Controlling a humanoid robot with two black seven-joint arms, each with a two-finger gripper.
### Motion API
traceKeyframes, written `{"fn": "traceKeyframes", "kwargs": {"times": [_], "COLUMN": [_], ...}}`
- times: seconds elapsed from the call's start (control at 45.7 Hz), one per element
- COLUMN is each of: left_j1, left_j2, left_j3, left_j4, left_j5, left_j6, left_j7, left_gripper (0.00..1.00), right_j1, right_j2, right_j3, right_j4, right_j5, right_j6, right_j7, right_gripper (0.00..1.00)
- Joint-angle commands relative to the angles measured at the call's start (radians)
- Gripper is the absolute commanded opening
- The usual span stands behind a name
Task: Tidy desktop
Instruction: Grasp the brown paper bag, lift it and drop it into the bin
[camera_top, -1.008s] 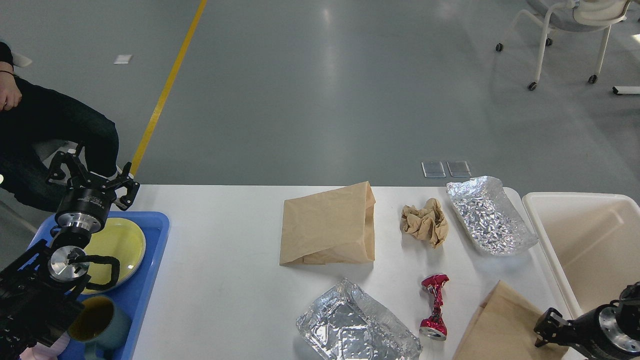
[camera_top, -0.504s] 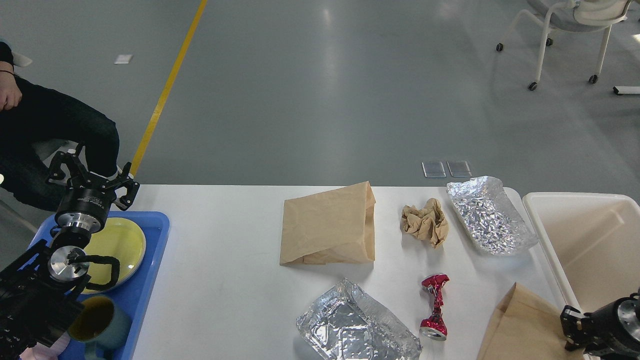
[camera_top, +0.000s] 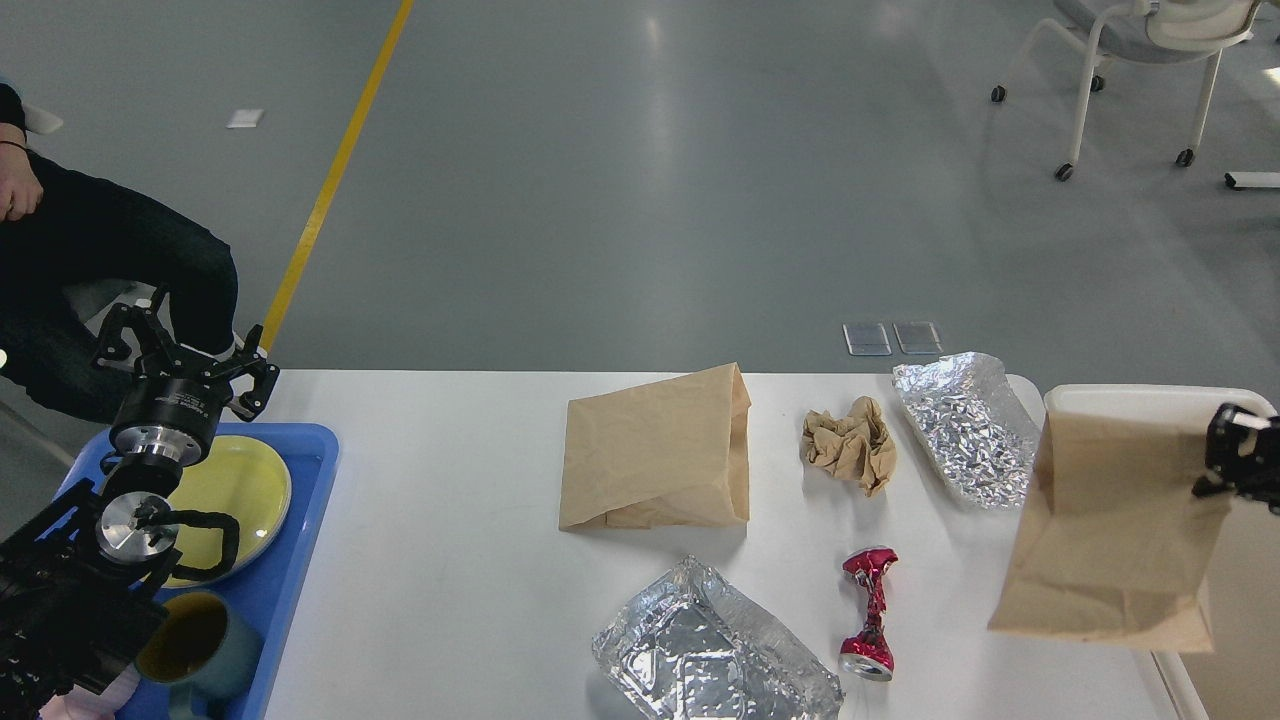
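Observation:
The white desktop carries a flat brown paper bag, a crumpled brown paper ball, a crushed red can, one foil tray at the back right and another foil tray at the front. A second brown paper bag hangs in the air at the right edge, over the table's right end and the cream bin. My right gripper is shut on its upper right corner. My left gripper stands open above the blue tray, holding nothing.
The blue tray holds a yellow plate and a dark mug. A seated person in black is at the far left, close to my left arm. A wheeled chair stands on the floor at the back right.
My right gripper has risen from the front right corner, lifting the brown paper bag off the desktop up and to the right over the bin. The left arm has not moved.

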Motion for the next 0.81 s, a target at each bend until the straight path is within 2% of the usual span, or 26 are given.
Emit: {"fn": "traceKeyframes", "kwargs": {"times": [0.0, 0.263, 0.416, 0.548, 0.789], "left_j1": [0.000, 0.000, 0.000, 0.000, 0.000], "left_j2": [0.000, 0.000, 0.000, 0.000, 0.000], "left_j3": [0.000, 0.000, 0.000, 0.000, -0.001], "left_j4": [0.000, 0.000, 0.000, 0.000, 0.000], "left_j5": [0.000, 0.000, 0.000, 0.000, 0.000], "left_j6": [0.000, 0.000, 0.000, 0.000, 0.000], "left_j7": [-0.001, -0.001, -0.001, -0.001, 0.000], "left_gripper": [0.97, 0.97, 0.97, 0.97, 0.97], "right_j1": [0.197, 0.470, 0.492, 0.317, 0.001], "right_j2": [-0.009, -0.008, -0.006, 0.001, -0.006], "right_j3": [-0.018, -0.014, -0.012, -0.006, 0.002], "right_j4": [-0.005, -0.011, -0.043, -0.197, -0.301], "right_j5": [0.000, 0.005, 0.005, 0.011, 0.011], "right_j6": [0.093, 0.186, 0.166, 0.054, -0.282], "right_j7": [-0.001, -0.002, -0.002, -0.002, -0.001], "right_gripper": [0.00, 0.00, 0.00, 0.00, 0.00]}}
